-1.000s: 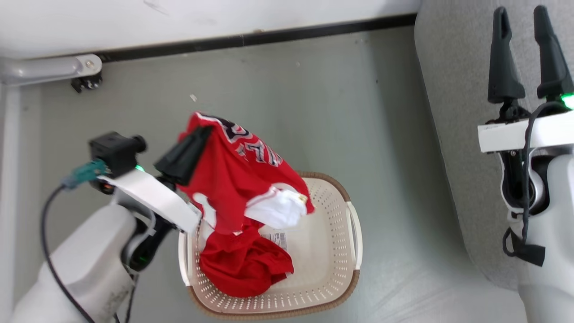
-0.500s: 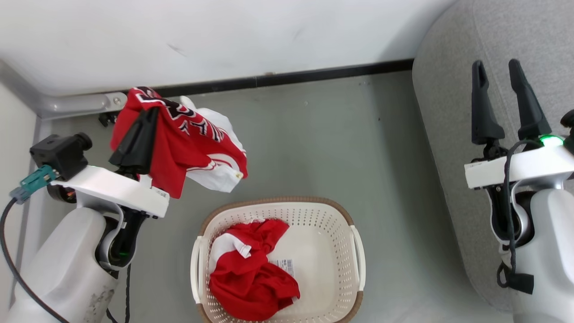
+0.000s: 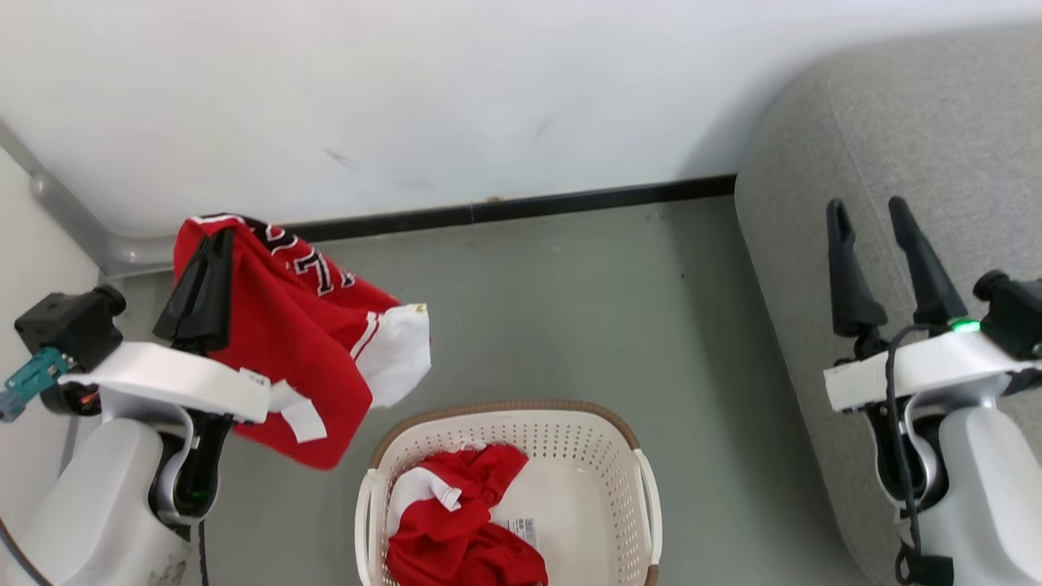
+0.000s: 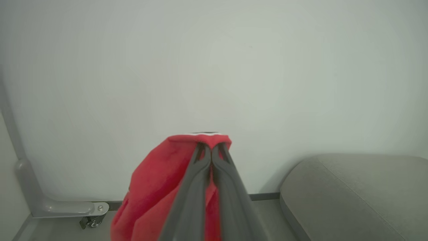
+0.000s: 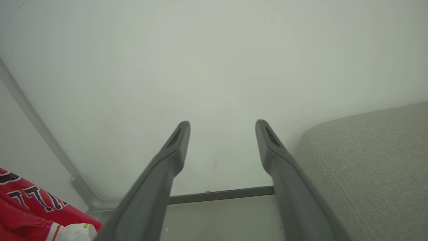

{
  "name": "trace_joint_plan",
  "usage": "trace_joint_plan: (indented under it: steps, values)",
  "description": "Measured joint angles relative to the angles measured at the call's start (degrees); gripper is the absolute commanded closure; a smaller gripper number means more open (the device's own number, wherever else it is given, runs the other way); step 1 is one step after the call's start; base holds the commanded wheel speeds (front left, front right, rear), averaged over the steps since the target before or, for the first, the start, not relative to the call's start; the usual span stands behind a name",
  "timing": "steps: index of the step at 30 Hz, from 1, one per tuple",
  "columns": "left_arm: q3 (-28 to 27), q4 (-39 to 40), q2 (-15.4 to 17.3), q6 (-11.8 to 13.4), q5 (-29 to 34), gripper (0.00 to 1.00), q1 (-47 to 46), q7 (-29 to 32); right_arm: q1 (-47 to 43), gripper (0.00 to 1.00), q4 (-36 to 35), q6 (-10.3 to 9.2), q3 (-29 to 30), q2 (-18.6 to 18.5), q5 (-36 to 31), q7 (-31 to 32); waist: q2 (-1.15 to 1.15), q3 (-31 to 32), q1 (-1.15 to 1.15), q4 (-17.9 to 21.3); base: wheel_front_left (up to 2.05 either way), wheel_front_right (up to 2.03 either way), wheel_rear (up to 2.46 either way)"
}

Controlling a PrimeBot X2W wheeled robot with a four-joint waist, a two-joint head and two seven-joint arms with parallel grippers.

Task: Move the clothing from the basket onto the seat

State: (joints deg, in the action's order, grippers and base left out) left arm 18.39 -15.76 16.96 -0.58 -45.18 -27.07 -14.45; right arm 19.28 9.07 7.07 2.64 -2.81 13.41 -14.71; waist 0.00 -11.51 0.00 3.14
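Red jersey (image 3: 301, 350) held aloft, clamped in closed left tool (image 3: 218, 238), second red garment (image 3: 456, 545) lying in basket (image 3: 570, 411), right tool (image 3: 865, 205) held open near seat (image 3: 936, 114).

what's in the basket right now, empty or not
Not empty: a crumpled red garment lies in the basket, toward its left side. The jersey hangs outside it, clamped in the left gripper.

Left gripper (image 3: 216, 240) at lower left, fingers pointing up, pressed together on jersey (image 3: 301, 350) (fabric pinched near tips). Right gripper (image 3: 866, 208) upright at lower right, fingers spread, empty. Pale forearms (image 3: 106, 488) below both.
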Motion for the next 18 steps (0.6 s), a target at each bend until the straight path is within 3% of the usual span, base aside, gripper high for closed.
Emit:
trace_joint_plan:
  steps: [18]
  values:
    - [-5.7, 0.5, -1.9, 0.4, 6.0, 1.0, 9.8, 0.0, -7.2, 0.0, 0.3, 0.0, -1.6, 0.2, 0.0, 0.0, 0.0, 7.1, 0.0, -0.2, 0.0, 0.0, 0.0]
